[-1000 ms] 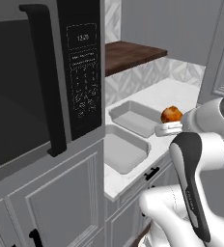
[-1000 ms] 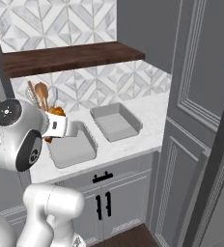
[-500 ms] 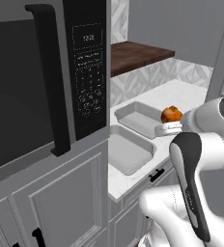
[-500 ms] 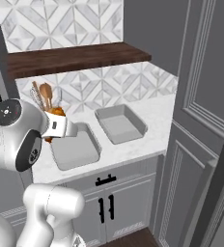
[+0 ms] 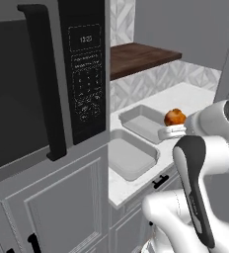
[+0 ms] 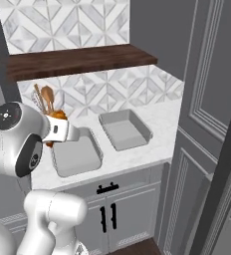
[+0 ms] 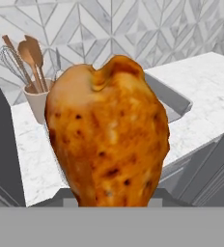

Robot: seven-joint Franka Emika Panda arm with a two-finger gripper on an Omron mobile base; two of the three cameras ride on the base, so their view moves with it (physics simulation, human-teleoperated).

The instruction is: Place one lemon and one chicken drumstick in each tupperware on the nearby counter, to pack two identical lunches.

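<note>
My gripper is shut on a browned chicken drumstick, held upright above counter height. The same drumstick looms large in the middle of the hand view and hides the fingertips. Seen from the right base, the drumstick and gripper are by the left end of the nearer tupperware. Both tupperware lie side by side on the white marble counter with nothing in them; the second one sits further right. The lemon is out of view.
A black microwave stands close at the left. A cup of wooden utensils stands at the back of the counter. A dark wooden shelf runs above it. A tall grey cabinet closes off the right.
Both base views have shifted a little, so the base has driven; the trays and the microwave sit slightly further right in the picture. The drumstick stays in my gripper.
</note>
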